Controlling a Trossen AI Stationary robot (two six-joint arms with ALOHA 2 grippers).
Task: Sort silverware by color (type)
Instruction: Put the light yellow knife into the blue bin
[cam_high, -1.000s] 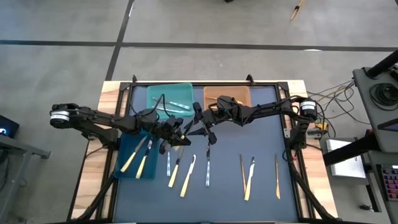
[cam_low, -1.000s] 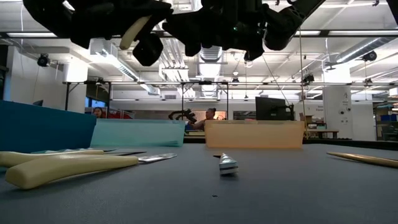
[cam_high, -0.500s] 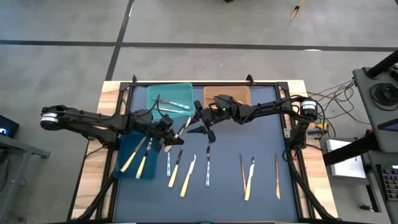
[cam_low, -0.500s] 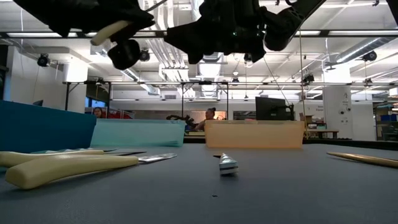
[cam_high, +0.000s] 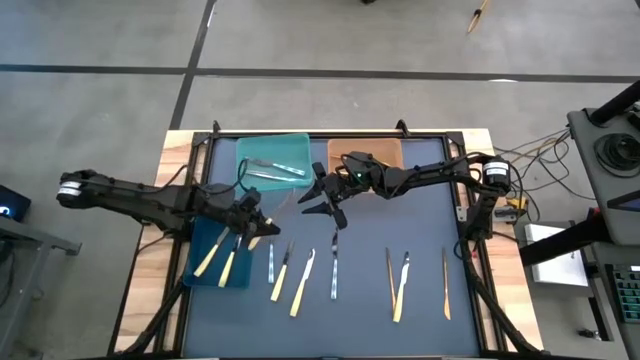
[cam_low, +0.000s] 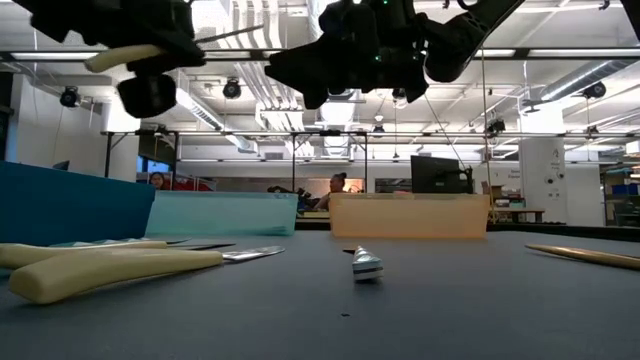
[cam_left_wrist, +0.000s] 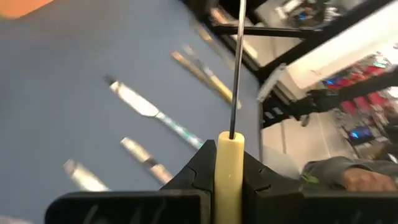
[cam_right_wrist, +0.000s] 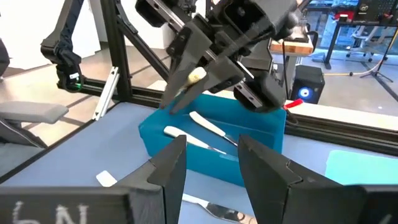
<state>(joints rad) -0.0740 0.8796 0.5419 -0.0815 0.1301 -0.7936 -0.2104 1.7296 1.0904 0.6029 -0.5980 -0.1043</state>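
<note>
The left gripper (cam_high: 250, 212) is clamped on a pale yellow utensil (cam_left_wrist: 228, 168), gripped by its handle with a thin dark shaft projecting forward beyond the fingers; which type of utensil it is cannot be told. In the high view this gripper hangs just beside the inner edge of the dark blue bin (cam_high: 203, 262), which lies at the table's left. Two pale yellow pieces (cam_high: 222, 253) already lie in that bin, long axes running roughly front to back with a slight slant. The right wrist view confirms the left gripper above the blue bin's near wall, the yellow handle end showing between its fingers.

The right gripper (cam_high: 322, 196) hovers near the table's middle, in front of the teal bin (cam_high: 273, 153) and the orange bin (cam_high: 365, 152); its fingers stand apart and hold nothing.

The relation that matters: the blue bin lies outward of the left gripper, toward the table's left edge, and just below it. The held piece appears to lie roughly parallel to the pieces in the bin. The judgement is that the delivery is nearly complete: a short outward move, then release.

Unsorted silverware (cam_high: 333, 272) remains in a row on the dark mat (cam_high: 420, 215) at the front: yellow and grey pieces at centre, tan ones to the right. Two grey pieces lie in the teal bin.
</note>
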